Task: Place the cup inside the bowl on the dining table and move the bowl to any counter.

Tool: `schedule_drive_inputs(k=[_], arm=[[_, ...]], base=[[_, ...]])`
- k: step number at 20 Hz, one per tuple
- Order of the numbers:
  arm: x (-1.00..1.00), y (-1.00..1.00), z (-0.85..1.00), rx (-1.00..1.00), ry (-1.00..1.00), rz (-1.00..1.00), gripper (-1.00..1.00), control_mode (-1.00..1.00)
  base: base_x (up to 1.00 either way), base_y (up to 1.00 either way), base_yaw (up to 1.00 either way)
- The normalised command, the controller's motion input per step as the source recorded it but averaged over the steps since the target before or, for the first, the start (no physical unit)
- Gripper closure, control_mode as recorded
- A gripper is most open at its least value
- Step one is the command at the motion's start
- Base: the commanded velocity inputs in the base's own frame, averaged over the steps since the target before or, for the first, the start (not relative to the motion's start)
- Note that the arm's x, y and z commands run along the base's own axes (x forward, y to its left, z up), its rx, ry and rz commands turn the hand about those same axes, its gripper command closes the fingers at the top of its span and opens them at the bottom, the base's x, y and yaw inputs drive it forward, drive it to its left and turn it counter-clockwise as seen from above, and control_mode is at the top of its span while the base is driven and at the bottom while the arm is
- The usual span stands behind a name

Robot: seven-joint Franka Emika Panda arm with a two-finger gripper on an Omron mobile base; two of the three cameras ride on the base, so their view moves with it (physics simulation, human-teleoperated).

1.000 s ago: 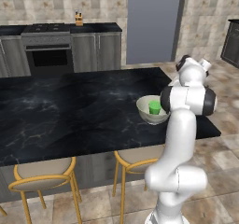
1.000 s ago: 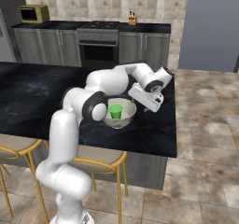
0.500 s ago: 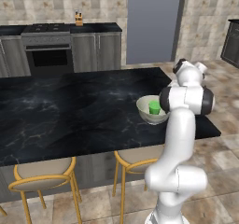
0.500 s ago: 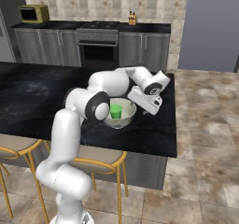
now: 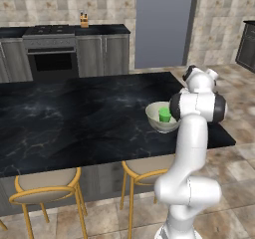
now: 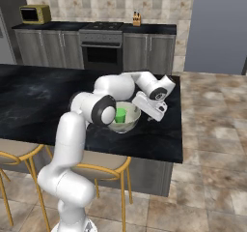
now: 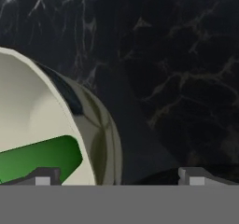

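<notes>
A built-in oven (image 6: 101,56) sits under a cooktop (image 6: 103,26) against the far wall, a yellow microwave (image 6: 34,14) to its left and a knife block (image 6: 137,19) right.

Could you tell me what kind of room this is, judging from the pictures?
It looks like a home kitchen, computer-rendered. A built-in oven sits among grey wood-grain cabinets, a yellow microwave stands on the far black worktop, and a large black marble island has yellow-framed stools along it.

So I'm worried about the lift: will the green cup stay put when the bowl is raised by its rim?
The small green plastic cup sits loose inside the deep cream bowl, so it may slide or tip. The glossy rim, straddled by the fingers, looks slippery.
</notes>
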Motion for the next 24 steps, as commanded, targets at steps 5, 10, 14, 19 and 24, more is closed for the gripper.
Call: schedule_drive_inputs(k=[5, 10, 14, 19, 24], arm=[[0.00, 0.06, 0.00, 0.00, 0.01, 0.00, -1.00, -1.00], [0.00, 0.09, -0.02, 0.00, 0.01, 0.00, -1.00, -1.00], [0.00, 0.05, -0.09, 0.00, 0.01, 0.00, -1.00, -1.00], [0.00, 0.01, -0.18, 0.00, 0.02, 0.00, -1.00, -1.00], [0.00, 0.02, -0.09, 0.00, 0.02, 0.00, -1.00, -1.00]], base=[[0.00, 0.00, 0.00], [0.00, 0.00, 0.00], [0.00, 0.00, 0.00], [0.00, 0.00, 0.00], [0.00, 0.00, 0.00]])
